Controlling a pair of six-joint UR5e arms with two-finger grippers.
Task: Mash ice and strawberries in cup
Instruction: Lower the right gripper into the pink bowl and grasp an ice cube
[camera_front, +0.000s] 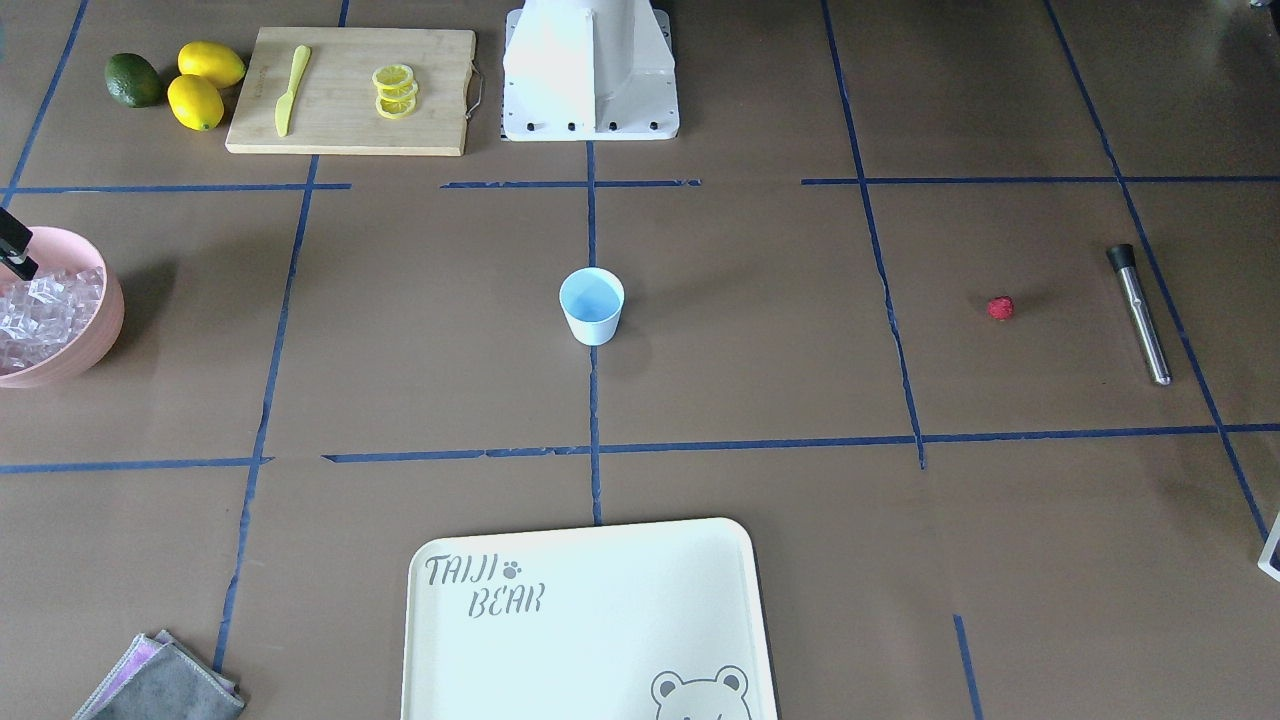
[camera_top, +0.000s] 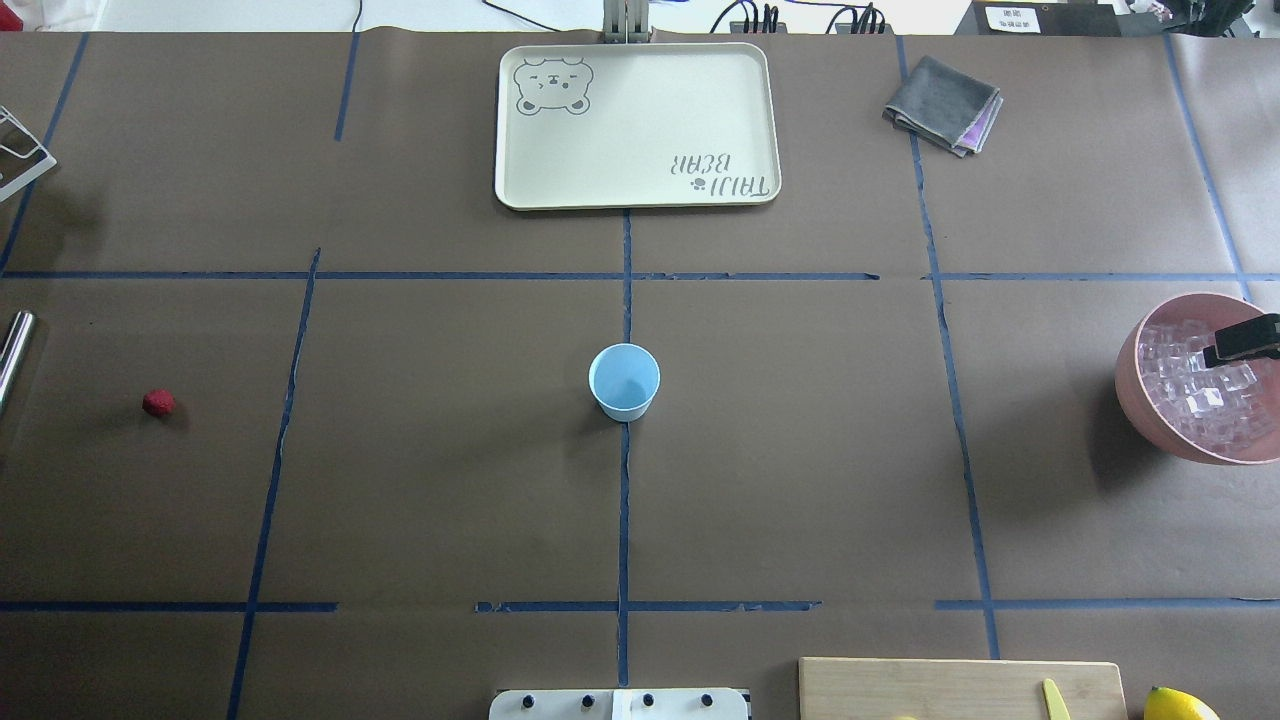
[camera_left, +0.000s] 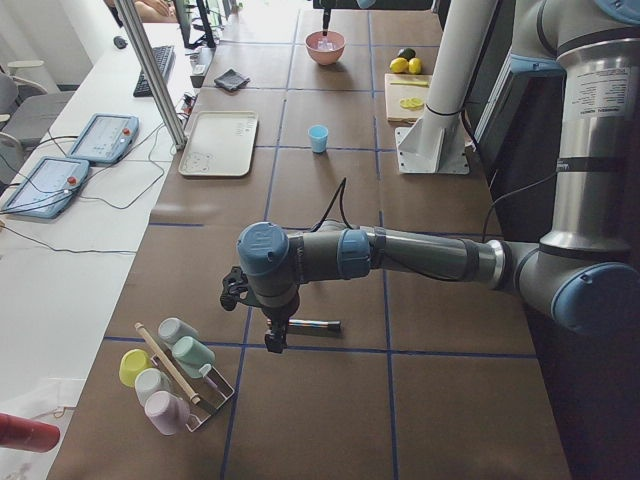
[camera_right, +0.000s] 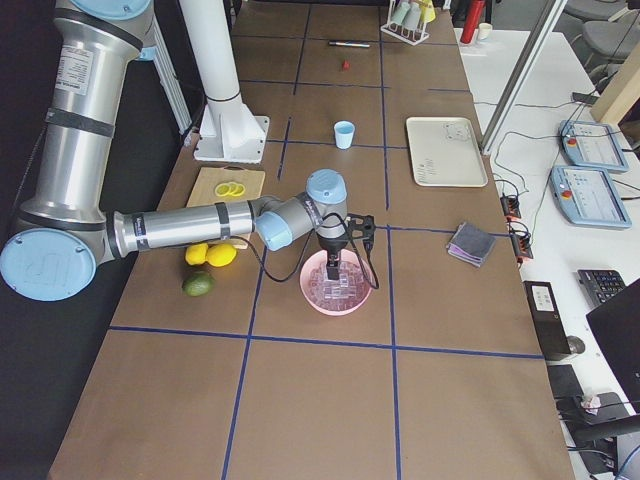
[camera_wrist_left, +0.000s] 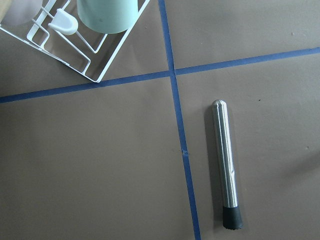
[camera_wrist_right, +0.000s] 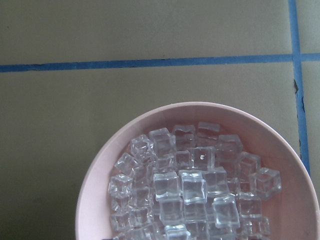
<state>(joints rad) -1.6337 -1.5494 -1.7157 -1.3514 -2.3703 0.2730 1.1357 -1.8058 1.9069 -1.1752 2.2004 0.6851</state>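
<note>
A: Well, how much room is left around the cup (camera_top: 624, 380)?
B: One cup is set mid-table, bare paper all round. One strawberry (camera_top: 158, 403) lies well apart, near one metal rod (camera_wrist_left: 226, 165).
A: And the ice (camera_wrist_right: 195, 185)?
B: Heaped uncounted in one pink bowl (camera_wrist_right: 100, 175) far to the right, under the right gripper (camera_top: 1235, 345). How far it or the left gripper (camera_left: 275, 335) is opened, or whether the right one holds anything, cannot be told; the left one holds nothing.

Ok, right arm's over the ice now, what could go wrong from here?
1. The ice lies heaped loose in the bowl; a grab may take several cubes or slip off one.
2. The cup stands far from the bowl, small-mouthed and empty, so a cube could miss or tip it.
3. The muddler is round and lies near the rack; it may roll when gripped.
</note>
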